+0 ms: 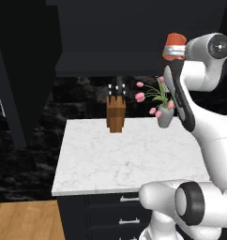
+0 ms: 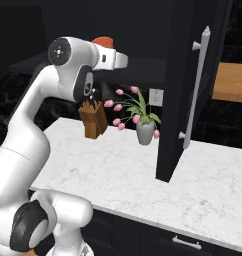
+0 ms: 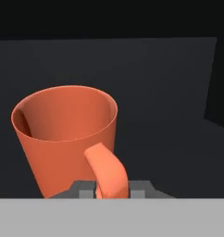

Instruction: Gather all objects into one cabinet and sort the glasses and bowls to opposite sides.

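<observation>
Orange mug [image 3: 67, 139] fills about a quarter of the hand view: plain glossy orange, tapered wall wider at the rim, open top with a darker shaded interior, thick looped handle facing the camera. Fingers [image 3: 111, 190] are clenched on that handle, one dark tip on each side of the loop at its lower end. Mug sits upright relative to the hand. Behind it is a flat matte charcoal surface, the inside of the cabinet [image 3: 169, 92], with a darker edge at the far right. In the left base view the mug [image 1: 174, 47] shows as an orange block at the end of the raised arm, up at the level of the dark cabinet shelf [image 1: 110, 65], well above the counter [image 1: 120, 159]. Right base view shows just its orange top [image 2: 103, 41] poking over the wrist, same height. Below on the white marble counter: wooden knife block [image 1: 116, 116] and a grey vase of pink tulips [image 1: 164, 115], both well apart from the mug. Open cabinet door with long pale handle [image 2: 195, 90] stands to the right.
</observation>
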